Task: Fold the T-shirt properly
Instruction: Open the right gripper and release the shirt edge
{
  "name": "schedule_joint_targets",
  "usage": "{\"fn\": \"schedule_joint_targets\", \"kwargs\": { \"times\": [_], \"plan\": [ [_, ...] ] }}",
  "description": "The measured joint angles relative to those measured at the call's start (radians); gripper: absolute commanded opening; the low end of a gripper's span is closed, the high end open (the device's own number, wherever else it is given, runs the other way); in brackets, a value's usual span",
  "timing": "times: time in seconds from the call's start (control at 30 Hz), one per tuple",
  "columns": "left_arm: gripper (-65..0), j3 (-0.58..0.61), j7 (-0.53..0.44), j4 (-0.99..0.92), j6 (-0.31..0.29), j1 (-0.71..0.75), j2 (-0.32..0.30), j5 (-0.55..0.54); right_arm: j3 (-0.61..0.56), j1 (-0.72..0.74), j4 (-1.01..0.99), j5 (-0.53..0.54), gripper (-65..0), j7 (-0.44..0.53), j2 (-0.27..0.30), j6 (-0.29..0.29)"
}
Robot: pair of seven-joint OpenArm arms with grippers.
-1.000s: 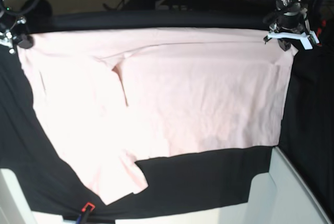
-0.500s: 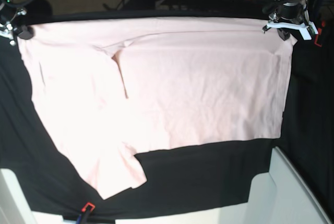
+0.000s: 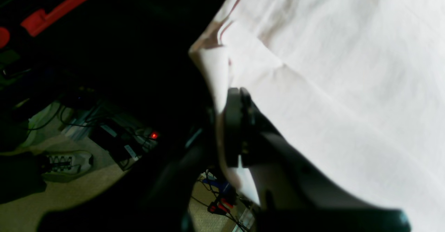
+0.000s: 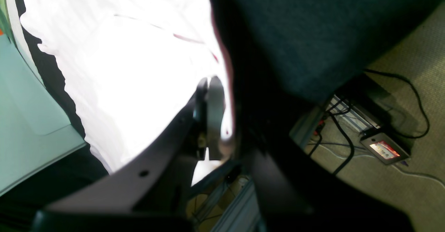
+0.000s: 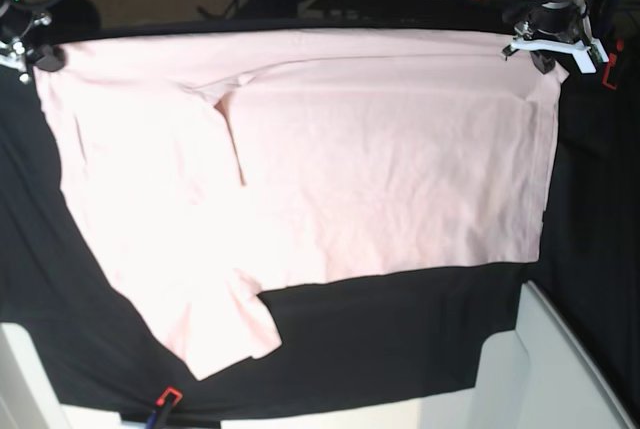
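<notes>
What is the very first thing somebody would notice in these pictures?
The big pale pink T-shirt grabs the eye: it lies spread plain side up over most of the black table cloth, with one sleeve poking out toward the near edge. Next come the two tools at the far corners, the left tool and the right tool, each pinching a corner of the shirt.

Both arms reach to the far corners. The left gripper (image 5: 543,57) is clamped tight; the right gripper (image 5: 38,57) sits pinched nearly closed, wrists angled downward.
</notes>
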Motion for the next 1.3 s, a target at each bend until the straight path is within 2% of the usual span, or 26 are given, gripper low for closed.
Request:
{"fn": "schedule_joint_targets", "kwargs": {
  "times": [0.1,0.17,0.2,0.23,0.3,0.37,0.53,0.63,0.8,0.87,0.9,1.07,1.17,1.3],
  "plan": [
    [-56.9,0.0,-0.001,0.0,0.001,0.015,-0.003,0.0,0.0,-0.013,0.0,-0.001,-37.4,0.005,0.001,-0.002],
    [-45.7,-0.005,0.0,0.0,0.012,0.025,-0.002,0.004,0.002,-0.028,0.0,-0.001,-24.2,0.008,0.002,-0.003],
    [-41.1,-0.006,-0.001,0.0,0.022,0.028,-0.002,0.006,0.003,-0.033,0.0,0.006,-19.7,0.008,-0.001,-0.002],
    [-36.3,-0.006,-0.001,0.0,0.022,0.032,-0.004,0.006,0.005,-0.037,0.0,0.017,-17.4,0.009,-0.007,0.005],
    [-28.0,-0.006,0.0,0.004,0.021,0.041,-0.005,0.002,0.009,-0.043,0.009,0.019,-17.0,0.023,-0.02,0.008],
    [-23.2,-0.04,0.004,0.01,0.004,0.039,0.002,-0.002,0.009,-0.048,0.009,0.034,-17.0,0.023,-0.023,0.008],
    [-20.2,-0.146,0.002,0.083,0.022,0.053,-0.003,0.0,0.022,-0.073,0.008,0.079,-17.0,0.001,-0.027,-0.004],
    [-20.5,-0.146,-0.002,0.161,0.018,0.084,-0.002,-0.003,0.065,-0.092,0.074,0.079,-17.0,-0.013,-0.038,-0.011],
    [-21.7,-0.007,-0.007,0.207,0.007,0.104,0.01,-0.009,0.072,-0.075,0.218,0.093,-17.0,-0.006,-0.026,0.0],
    [-27.7,0.031,-0.001,0.207,0.002,0.103,0.012,-0.007,0.07,-0.07,0.252,0.092,-17.0,-0.012,-0.027,-0.001],
    [-32.9,0.039,-0.001,0.207,0.003,0.104,0.01,-0.007,0.074,-0.068,0.266,0.082,-17.0,-0.012,-0.028,-0.004],
    [-64.3,0.043,-0.002,0.206,0.021,0.071,-0.003,0.008,0.072,-0.047,0.284,0.09,-17.0,-0.012,0.025,-0.003],
    [-65.0,0.056,-0.007,0.195,0.002,0.073,0.001,0.006,0.063,-0.055,0.283,0.09,-17.0,-0.015,0.016,-0.003],
    [-65.0,0.088,-0.008,0.153,0.022,0.097,0.004,0.006,-0.014,-0.062,0.281,0.083,-17.0,-0.029,-0.005,-0.003]
  ]
}}
